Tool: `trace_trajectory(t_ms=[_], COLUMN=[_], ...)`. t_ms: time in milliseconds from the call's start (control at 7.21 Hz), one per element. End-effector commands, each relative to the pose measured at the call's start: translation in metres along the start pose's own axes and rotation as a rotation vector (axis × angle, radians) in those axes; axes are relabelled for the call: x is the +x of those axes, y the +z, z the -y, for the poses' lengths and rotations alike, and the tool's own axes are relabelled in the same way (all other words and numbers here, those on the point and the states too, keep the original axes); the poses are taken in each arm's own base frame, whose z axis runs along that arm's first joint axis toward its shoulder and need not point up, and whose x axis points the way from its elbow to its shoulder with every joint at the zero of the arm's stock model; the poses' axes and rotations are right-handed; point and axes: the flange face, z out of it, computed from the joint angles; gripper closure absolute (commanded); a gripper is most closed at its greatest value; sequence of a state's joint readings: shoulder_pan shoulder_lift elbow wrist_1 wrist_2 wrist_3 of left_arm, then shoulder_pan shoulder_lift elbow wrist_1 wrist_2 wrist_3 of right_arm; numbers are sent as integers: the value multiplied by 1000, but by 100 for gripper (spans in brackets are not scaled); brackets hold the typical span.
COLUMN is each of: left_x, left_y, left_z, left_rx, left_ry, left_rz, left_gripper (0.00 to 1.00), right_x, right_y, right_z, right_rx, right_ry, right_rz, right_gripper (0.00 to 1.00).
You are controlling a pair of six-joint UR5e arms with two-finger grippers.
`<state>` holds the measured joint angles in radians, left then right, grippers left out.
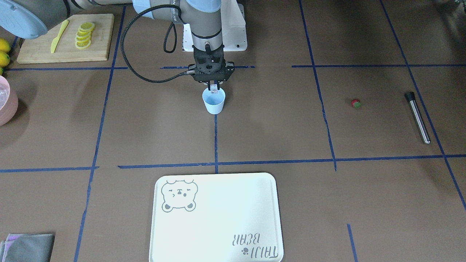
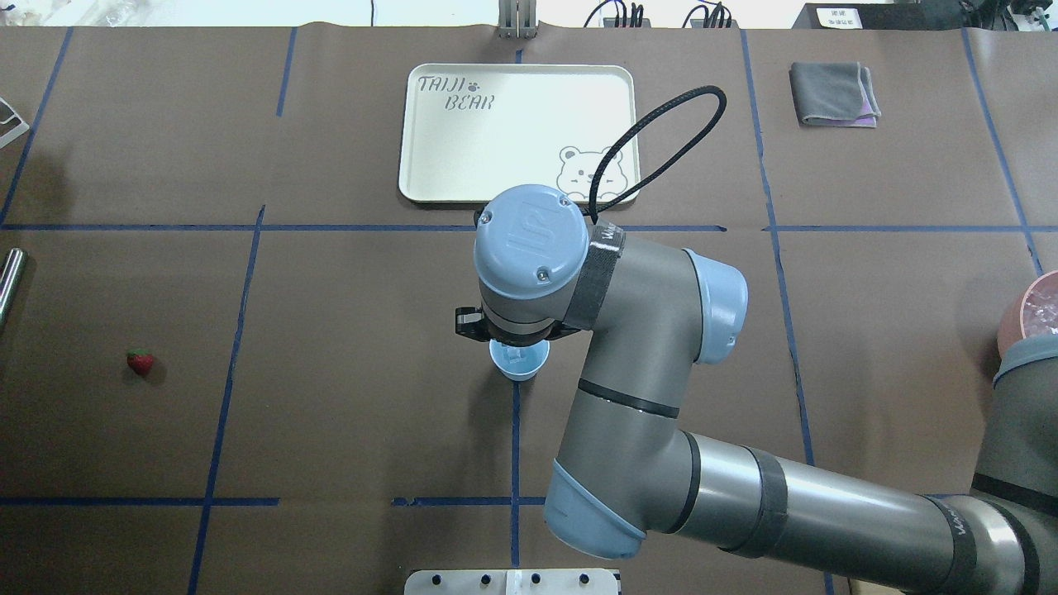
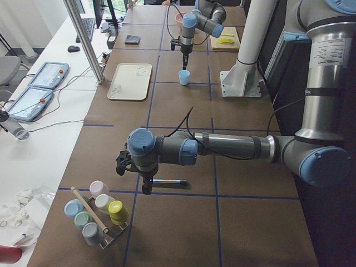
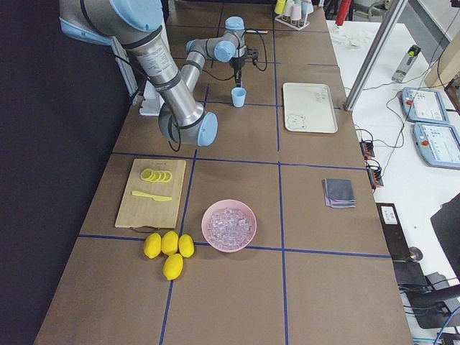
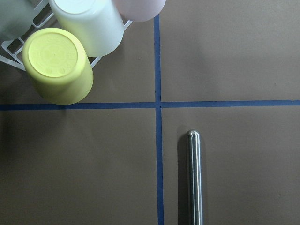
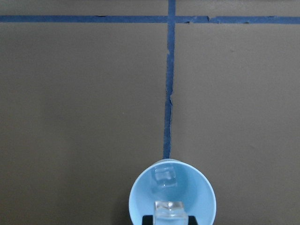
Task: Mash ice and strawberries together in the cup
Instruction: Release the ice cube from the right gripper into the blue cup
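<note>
Right gripper (image 1: pixel 214 88) clamped on small clear ice cube (image 6: pixel 169 208), directly over mouth of light-blue tapered plastic cup (image 1: pixel 214 105). Second clear cube (image 6: pixel 164 177) lies on cup floor. In the overhead view, tiny red strawberry (image 2: pixel 140 361) sits at 9 o'clock from cup, well apart, path unobstructed. Left gripper (image 3: pixel 146 187) is nearer it, over polished steel rod (image 5: pixel 194 178); whether its fingers are apart or together cannot be told.

Grey arm (image 2: pixel 645 330), pale-blue joint caps (image 2: pixel 529 240), black cable (image 2: pixel 711 91).

The small light-blue tapered plastic cup (image 6: pixel 199 197) is cut off by the right wrist view's lower edge and is half hidden under the right arm (image 2: pixel 636 330) overhead. The slim steel rod (image 5: pixel 194 178) is cut off by the left wrist view's lower edge.
</note>
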<state>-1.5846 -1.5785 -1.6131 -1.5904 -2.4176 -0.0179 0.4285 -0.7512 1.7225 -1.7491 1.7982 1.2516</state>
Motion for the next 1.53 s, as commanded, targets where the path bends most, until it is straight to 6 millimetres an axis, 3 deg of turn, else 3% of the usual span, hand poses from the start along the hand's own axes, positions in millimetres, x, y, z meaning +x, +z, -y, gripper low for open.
trace_trajectory(t_ms=[0, 139, 416, 555, 694, 971, 1110, 1248, 1387], left_x=[1, 1, 1, 1, 1, 2, 3, 4, 4], left_y=[-1, -1, -1, -1, -1, -2, -3, -3, -4], left_z=[2, 2, 1, 1, 1, 2, 3, 3, 3], left_rx=[3, 3, 2, 2, 2, 4, 6, 7, 8], left_ry=[1, 1, 1, 1, 1, 2, 4, 6, 7], left_rz=[0, 0, 0, 0, 0, 0, 0, 0, 0], left_gripper=[0, 0, 0, 0, 0, 0, 0, 0, 0], right_x=[-3, -3, -3, -3, -3, -3, 0, 17, 57], right_y=[5, 6, 5, 5, 4, 1, -4, -22, -52], right_z=[-2, -2, -2, -2, -2, -1, 0, 10, 22], right_rx=[-1, -2, 0, 3, 4, 6, 13, 39, 64], right_ry=[0, 1, 0, 0, 0, 0, 2, 17, 40], right_rz=[-9, -11, -9, -10, -9, -4, 0, 17, 8], right_gripper=[97, 95, 70, 51, 43, 38, 18, 1, 1])
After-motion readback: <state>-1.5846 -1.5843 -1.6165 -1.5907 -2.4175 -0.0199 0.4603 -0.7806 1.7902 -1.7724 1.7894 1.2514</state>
